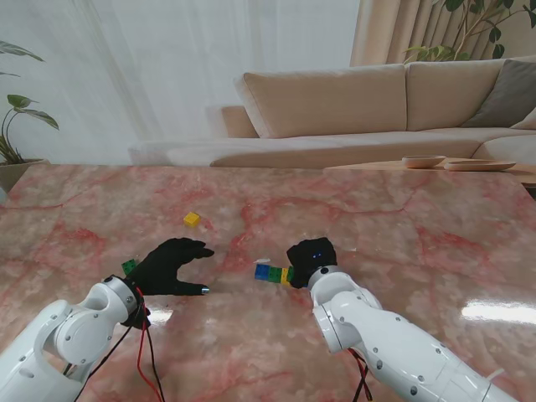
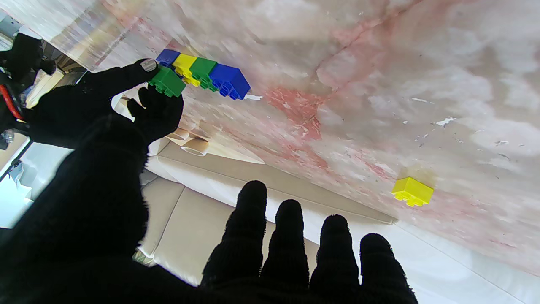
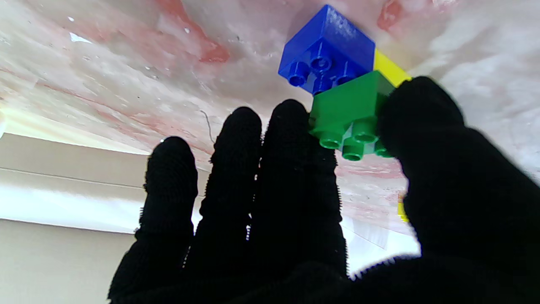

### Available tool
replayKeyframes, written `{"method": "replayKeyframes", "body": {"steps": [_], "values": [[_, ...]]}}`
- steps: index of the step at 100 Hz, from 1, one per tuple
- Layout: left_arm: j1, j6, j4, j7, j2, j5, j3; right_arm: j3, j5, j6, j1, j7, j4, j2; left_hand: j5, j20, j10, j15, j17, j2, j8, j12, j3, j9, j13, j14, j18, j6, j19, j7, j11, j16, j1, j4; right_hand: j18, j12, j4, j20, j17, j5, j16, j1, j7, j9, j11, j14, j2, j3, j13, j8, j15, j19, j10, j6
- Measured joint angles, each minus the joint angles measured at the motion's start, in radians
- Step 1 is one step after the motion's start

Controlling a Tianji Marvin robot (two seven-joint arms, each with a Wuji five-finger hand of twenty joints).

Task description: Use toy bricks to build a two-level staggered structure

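A marble table (image 1: 402,226), veined in pink and red, is spread beneath the left hand (image 1: 172,266) and the right hand (image 1: 311,255). Well beyond both hands, a beige sofa (image 1: 335,109) is set against a white curtain (image 1: 167,67). Far off to the right of the right hand, a shallow bowl (image 1: 423,161) and a flat dish (image 1: 479,165) are seen, with a grey cushion (image 1: 511,92) behind them. A leafy plant (image 1: 17,117) is seen far off to the left of the left hand.
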Motion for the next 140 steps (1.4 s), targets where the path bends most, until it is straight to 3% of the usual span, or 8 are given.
{"method": "replayKeyframes", "body": {"steps": [140], "values": [[-0.002, 0.001, -0.017, -0.031, 0.005, 0.006, -0.004, -0.024, 0.022, 0.001, 0.027, -0.027, 0.048, -0.004, 0.000, -0.015, 0.000, 0.000, 0.000, 0.000, 0.000, 0.000, 0.000, 0.000, 0.000, 0.000, 0.000, 0.000, -0.002, 0.000, 0.000, 0.000, 0.000, 0.000, -0.012, 0.000, 0.000, 0.000, -0.027, -0.031, 0.000, 0.000, -0.001, -0.065, 0.000, -0.004, 0.025, -0.002, -0.026, 0.018, -0.018, -0.002, 0.000, 0.000]]}}
